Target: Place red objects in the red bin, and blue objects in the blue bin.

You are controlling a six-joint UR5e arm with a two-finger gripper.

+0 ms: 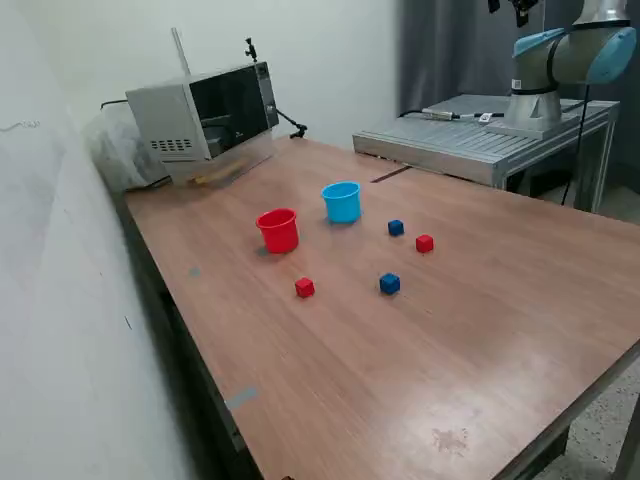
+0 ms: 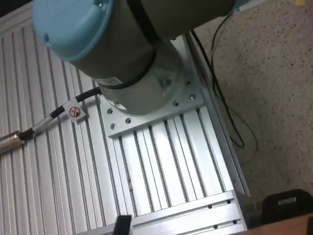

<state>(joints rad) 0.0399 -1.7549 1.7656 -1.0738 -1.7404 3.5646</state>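
In the exterior view a red cup (image 1: 278, 230) and a light blue cup (image 1: 341, 201) stand upright side by side on the wooden table (image 1: 420, 370). One red cube (image 1: 304, 288) lies in front of the red cup, and a second red cube (image 1: 424, 243) lies toward the exterior view's right. One dark blue cube (image 1: 396, 228) lies beside the blue cup, and another dark blue cube (image 1: 389, 284) lies nearer the front. The arm (image 1: 575, 55) is folded above its base, far from the cubes. Dark parts at the top edge (image 1: 518, 10) are the gripper's fingers.
A microwave-like grey box (image 1: 205, 115) stands at the table's far corner on the exterior view's left. The arm's base sits on a ribbed aluminium platform (image 1: 480, 135), which also fills the wrist view (image 2: 166, 161) with cables (image 2: 54, 115). A white wall (image 1: 60, 300) borders the table.
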